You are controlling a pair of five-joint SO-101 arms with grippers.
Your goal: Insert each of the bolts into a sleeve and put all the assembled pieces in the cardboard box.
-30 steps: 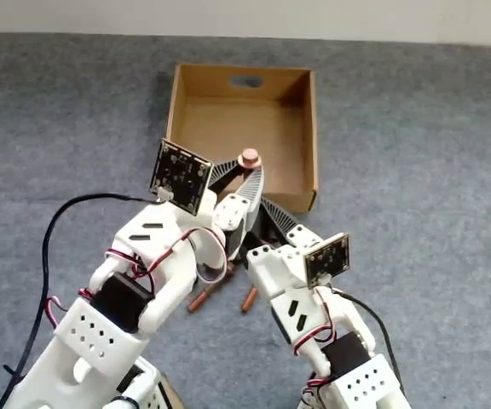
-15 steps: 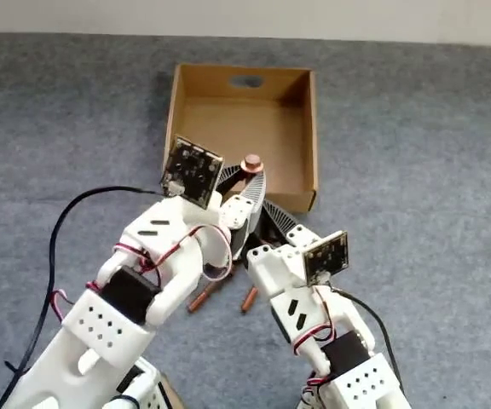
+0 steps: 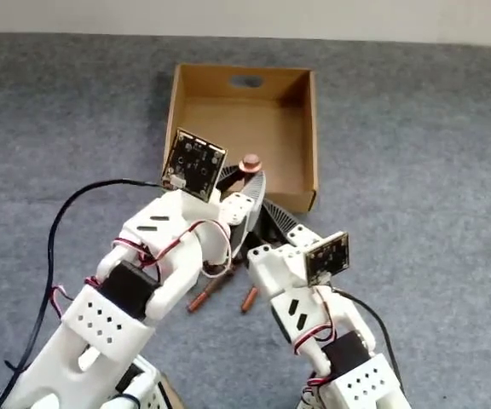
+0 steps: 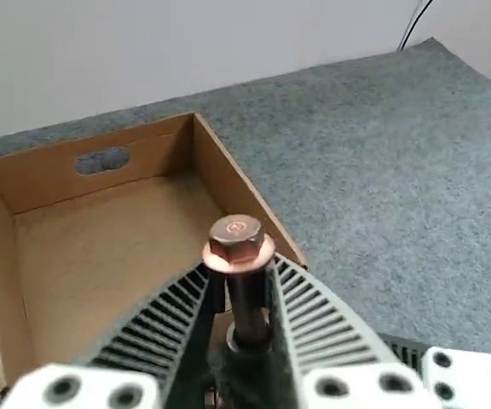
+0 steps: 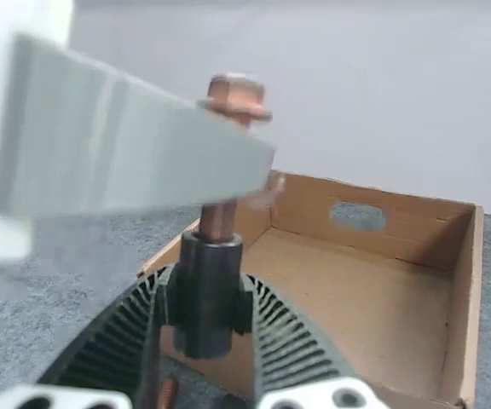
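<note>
My left gripper (image 4: 239, 274) is opening around a copper bolt (image 4: 239, 241) just under its hex head. The bolt's shaft stands in the top of a black sleeve (image 5: 205, 294), and my right gripper (image 5: 205, 288) is shut on that sleeve from below. From above, the bolt head (image 3: 250, 164) shows over the near edge of the cardboard box (image 3: 312, 128), with the left gripper (image 3: 245, 184) at it and the right gripper (image 3: 268, 223) just nearer. The box floor (image 4: 101, 256) is bare. One left finger (image 5: 126, 162) crosses the right wrist view.
Two loose copper bolts (image 3: 199, 299) (image 3: 250, 298) lie on the grey carpet between the two arms, near their grippers. A black cable (image 3: 54, 247) loops off the left arm. Open carpet spreads on both sides of the box.
The left wrist has swung a little toward the box, its camera board shifting right and up. The bolt head has stayed almost in place. The right arm has held still.
</note>
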